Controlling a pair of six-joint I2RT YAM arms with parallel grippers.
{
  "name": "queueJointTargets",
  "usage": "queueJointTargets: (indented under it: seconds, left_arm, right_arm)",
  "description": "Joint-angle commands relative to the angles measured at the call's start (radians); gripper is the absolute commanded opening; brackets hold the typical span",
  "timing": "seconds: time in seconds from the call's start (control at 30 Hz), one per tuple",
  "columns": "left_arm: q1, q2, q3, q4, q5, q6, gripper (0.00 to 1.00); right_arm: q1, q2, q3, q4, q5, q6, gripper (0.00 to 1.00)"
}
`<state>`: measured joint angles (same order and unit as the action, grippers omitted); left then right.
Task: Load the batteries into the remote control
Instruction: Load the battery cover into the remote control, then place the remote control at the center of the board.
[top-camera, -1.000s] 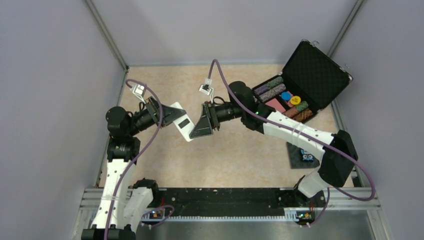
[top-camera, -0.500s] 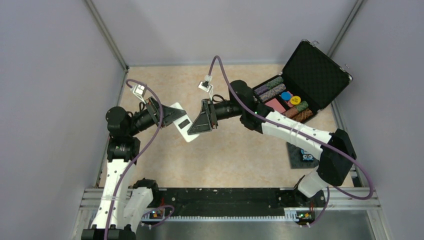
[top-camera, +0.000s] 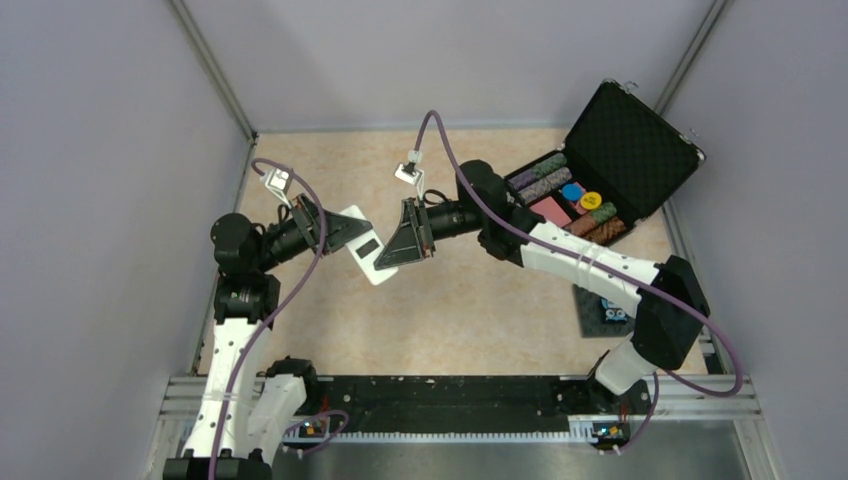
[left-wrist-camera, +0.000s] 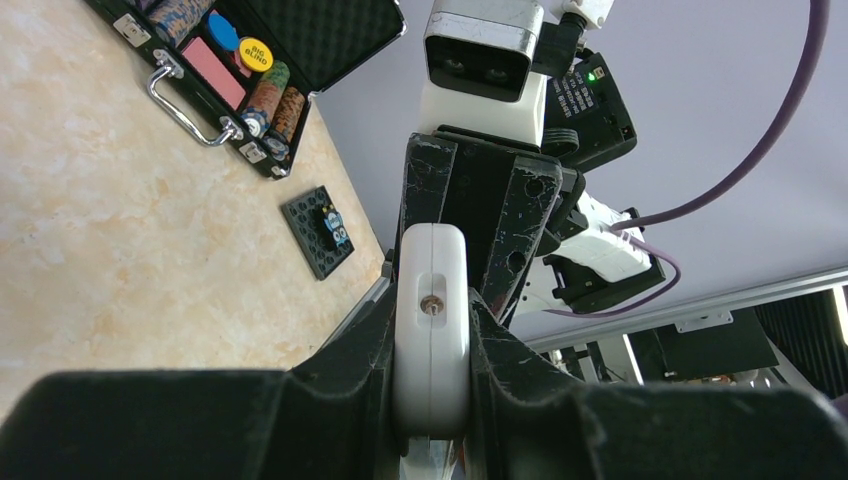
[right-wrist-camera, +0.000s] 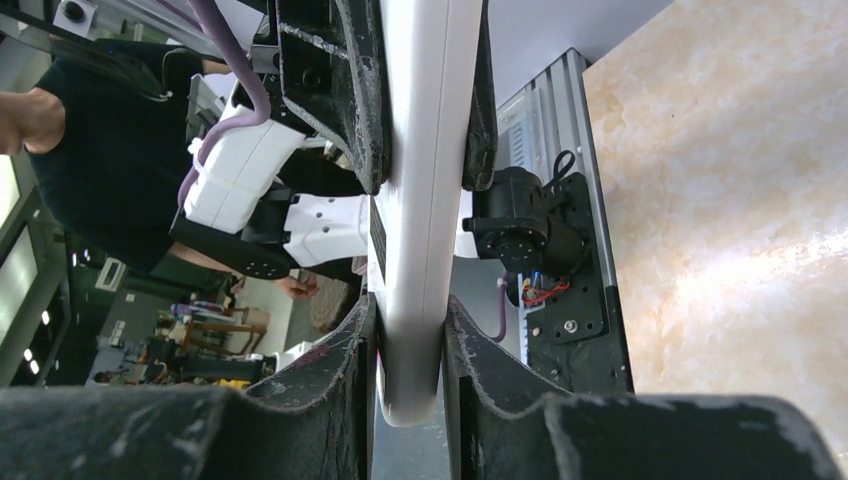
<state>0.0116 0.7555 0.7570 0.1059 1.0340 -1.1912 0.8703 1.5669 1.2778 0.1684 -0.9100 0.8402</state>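
— Remote control (top-camera: 374, 270) off the tabletop (top-camera: 450, 320), going by the overhead view?
— Yes. Held aloft and slanted, white face up with a dark rectangular opening in it. Pinched at one end by the left pincer (top-camera: 352, 230) and at the other by the right pincer (top-camera: 388, 260). Over on the right, an open black case (top-camera: 625, 140) of coloured chips, and nearer the arms a black pad (top-camera: 600, 312) with a blue gadget on it (tiny from up there).
— And from the left wrist?
— Remote control (left-wrist-camera: 431, 270) edge-on, squeezed between the left pincer (left-wrist-camera: 432, 350) fingers (left-wrist-camera: 350, 350). Small metal contact in a slot on the narrow end. Right pincer (left-wrist-camera: 470, 215) just beyond, clamped on the far end.
— From the right wrist?
— Much alike, only mirrored. Remote control (right-wrist-camera: 420, 200) again edge-on, gripped low by the right pincer (right-wrist-camera: 410, 355), both fingers (right-wrist-camera: 335, 370) hard against its sides. Left pincer (right-wrist-camera: 420, 90) closed on the upper end. Tabletop (right-wrist-camera: 730, 220) off to the right.
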Motion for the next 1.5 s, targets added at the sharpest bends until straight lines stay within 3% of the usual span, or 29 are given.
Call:
queueJointTargets:
  seconds: [0.0,0.3,0.33,0.47,0.5,0.53,0.6,0.67,0.73,0.83,0.97,1.1,1.33,1.47]
  left_arm:
    - [-0.007,-0.006,0.002,0.036,0.023,-0.019,0.14]
    - [-0.007,-0.002,0.002,-0.016,-0.001,0.031,0.51]
    - [-0.007,-0.002,0.003,-0.025,-0.006,0.038,0.6]
    - [-0.007,-0.004,0.013,-0.076,-0.042,0.087,0.79]
    - [-0.007,-0.006,0.022,-0.096,-0.059,0.109,0.95]
    - [-0.007,-0.007,0.034,-0.15,-0.082,0.139,0.99]
    - [-0.007,-0.005,0.073,-0.322,-0.17,0.232,0.99]
    - [-0.006,0.002,0.128,-0.55,-0.355,0.352,0.99]
    - [-0.006,0.008,0.167,-0.732,-0.586,0.433,0.99]
    - [-0.007,0.013,0.172,-0.864,-0.827,0.469,0.99]
    - [-0.007,0.012,0.143,-0.882,-0.825,0.497,0.95]
    - [-0.007,-0.011,0.122,-0.875,-0.813,0.492,0.95]
    - [-0.006,-0.04,0.114,-0.884,-0.827,0.489,0.95]
    - [-0.007,-0.051,0.118,-0.89,-0.83,0.498,0.95]
  right_arm:
    - [0.006,0.008,0.013,0.042,0.072,-0.008,0.03]
    - [0.006,-0.012,-0.009,0.043,0.108,0.002,0.0]
    - [0.006,-0.016,-0.01,0.042,0.11,0.003,0.0]
    - [0.006,-0.029,-0.017,0.031,0.122,-0.003,0.0]
    - [0.004,-0.032,-0.02,0.015,0.131,-0.01,0.0]
    - [0.004,-0.036,-0.022,-0.005,0.14,-0.019,0.0]
    - [-0.003,-0.043,-0.027,-0.071,0.17,-0.053,0.0]
    - [-0.014,-0.057,-0.034,-0.176,0.233,-0.108,0.0]
    - [-0.03,-0.073,-0.041,-0.336,0.362,-0.171,0.0]
    - [-0.041,-0.09,-0.048,-0.555,0.626,-0.285,0.0]
    - [-0.044,-0.085,-0.079,-0.747,1.003,-0.383,0.0]
    - [-0.057,-0.051,-0.113,-0.832,1.284,-0.41,0.0]
    - [-0.064,0.092,-0.116,-0.875,1.556,-0.416,0.0]
    - [-0.065,0.183,-0.101,-0.883,1.61,-0.38,0.0]
